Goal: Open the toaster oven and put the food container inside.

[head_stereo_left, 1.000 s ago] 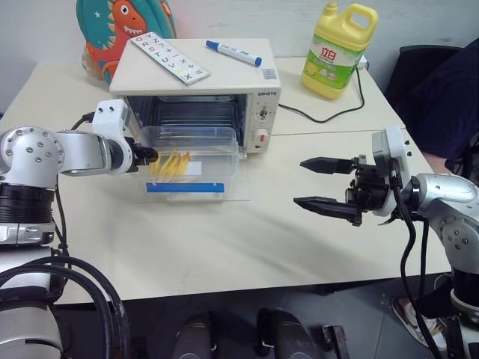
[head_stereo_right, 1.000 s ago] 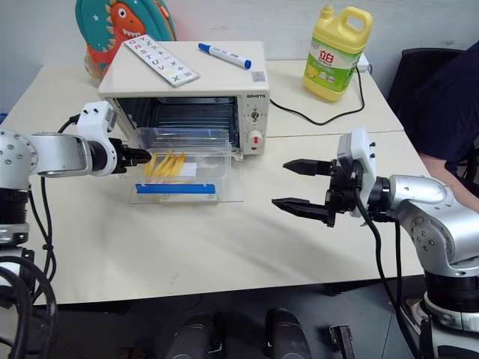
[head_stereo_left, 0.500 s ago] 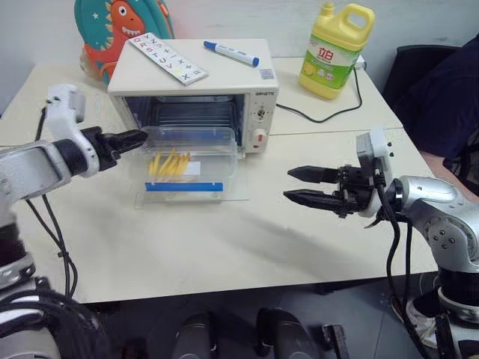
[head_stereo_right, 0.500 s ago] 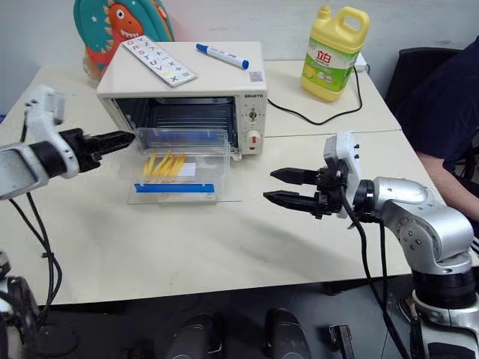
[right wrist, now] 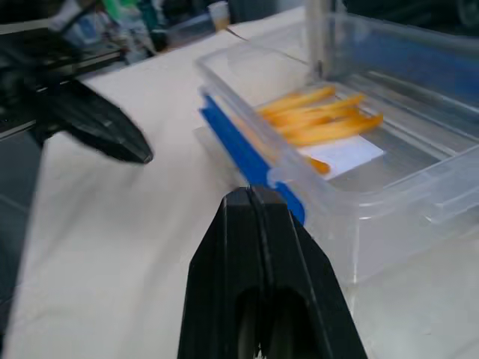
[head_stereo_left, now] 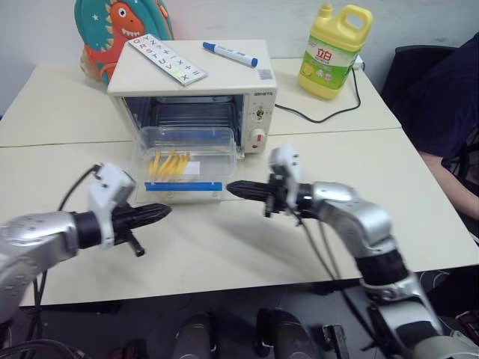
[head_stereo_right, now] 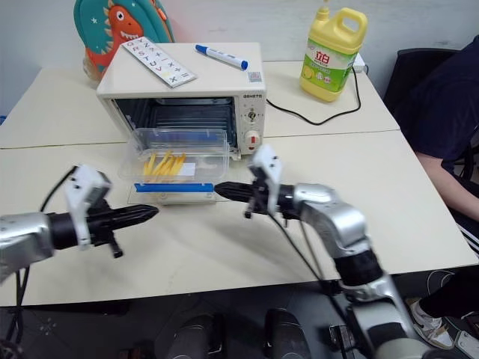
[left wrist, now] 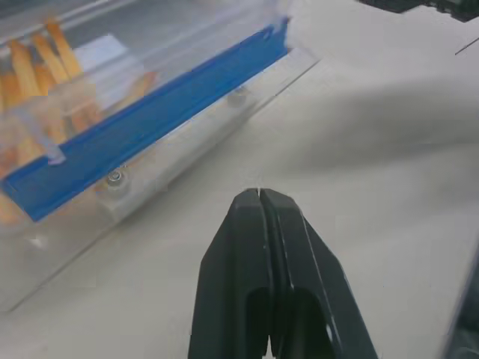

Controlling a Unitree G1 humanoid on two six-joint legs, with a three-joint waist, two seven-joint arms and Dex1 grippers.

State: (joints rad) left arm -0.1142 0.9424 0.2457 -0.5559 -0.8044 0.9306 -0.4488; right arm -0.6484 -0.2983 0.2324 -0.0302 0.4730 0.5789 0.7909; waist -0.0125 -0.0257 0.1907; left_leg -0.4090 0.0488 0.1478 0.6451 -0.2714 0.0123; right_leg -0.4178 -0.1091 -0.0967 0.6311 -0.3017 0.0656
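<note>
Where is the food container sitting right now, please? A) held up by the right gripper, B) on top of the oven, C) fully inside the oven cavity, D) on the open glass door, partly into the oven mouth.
D: the food container rests on the lowered glass door of the toaster oven, its far end at the cavity mouth.

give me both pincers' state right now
Left pincer: closed, holding nothing, over the table in front of the food container.
Right pincer: closed, holding nothing, tips beside the container's front right corner.
</note>
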